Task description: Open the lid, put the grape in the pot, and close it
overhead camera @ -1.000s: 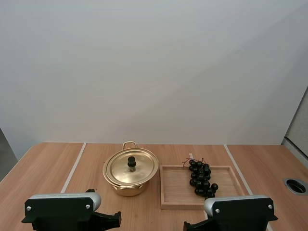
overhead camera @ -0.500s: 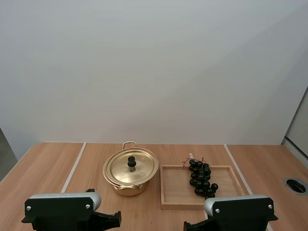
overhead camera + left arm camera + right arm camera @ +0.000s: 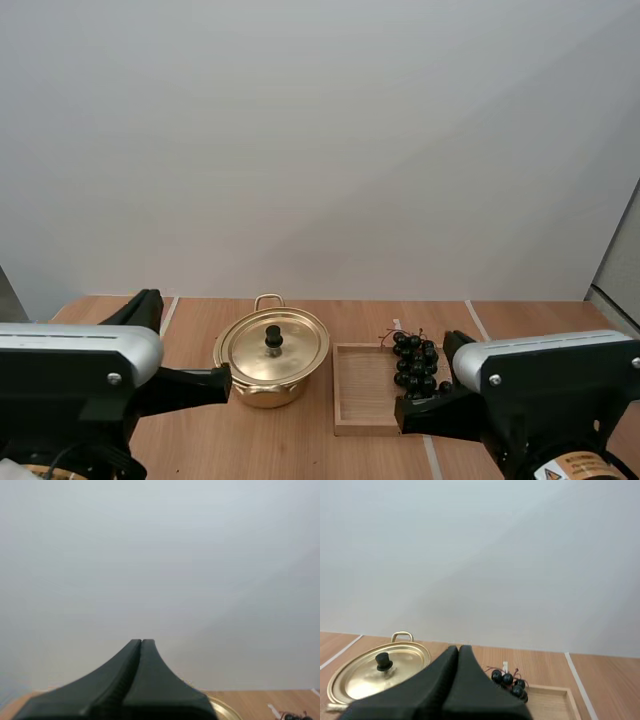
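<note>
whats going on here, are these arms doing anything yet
Nothing is being handled yet. The left claw and the right claw are both shut on nothing, held above the table. The gold pot has its lid on. The bunch of grapes lies in the wooden tray just to the right of the pot. So the lid is not yet off, and the grapes are not in the pot.

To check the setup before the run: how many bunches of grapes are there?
1. The bunch of grapes lies in the wooden tray, right of the pot. The right arm covers part of the tray, so more could be hidden.
</note>
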